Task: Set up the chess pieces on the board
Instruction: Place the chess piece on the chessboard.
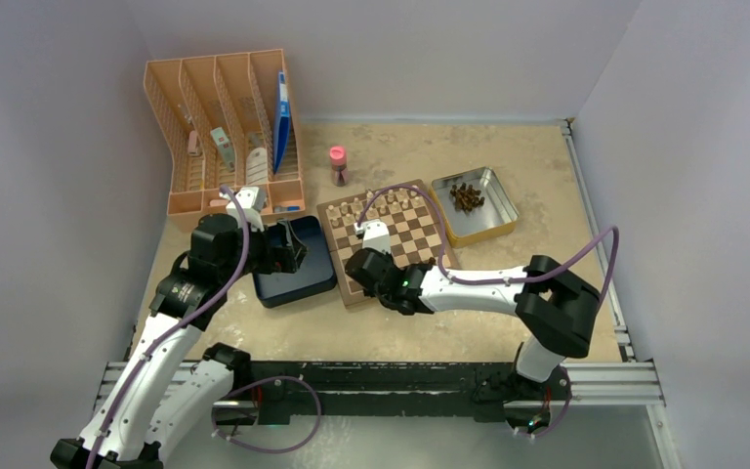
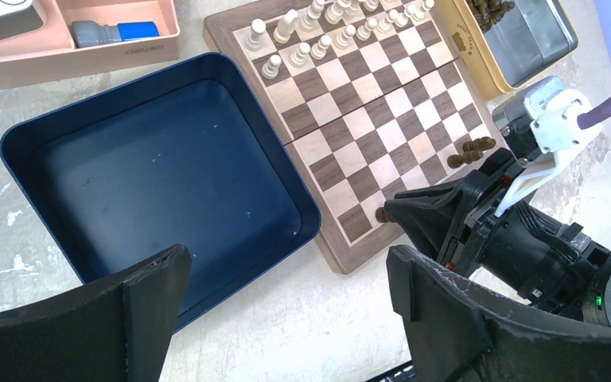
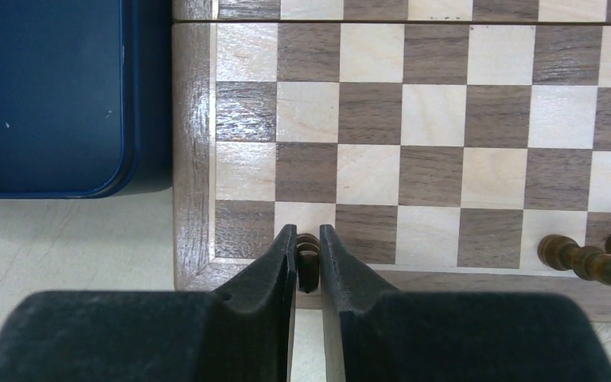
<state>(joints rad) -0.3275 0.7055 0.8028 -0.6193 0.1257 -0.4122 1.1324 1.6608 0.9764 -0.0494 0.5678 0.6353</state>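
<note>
here, three dark chess pieces (image 3: 581, 259) on board (image 3: 366, 119)

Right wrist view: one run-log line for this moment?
right gripper: shut on dark piece, board near row | left gripper: open over blue box

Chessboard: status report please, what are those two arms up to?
Right end effector shut on dark chess piece, at board near edge. Left end effector open, empty, over dark blue box. Two dark pieces standing upright along near row.
</note>
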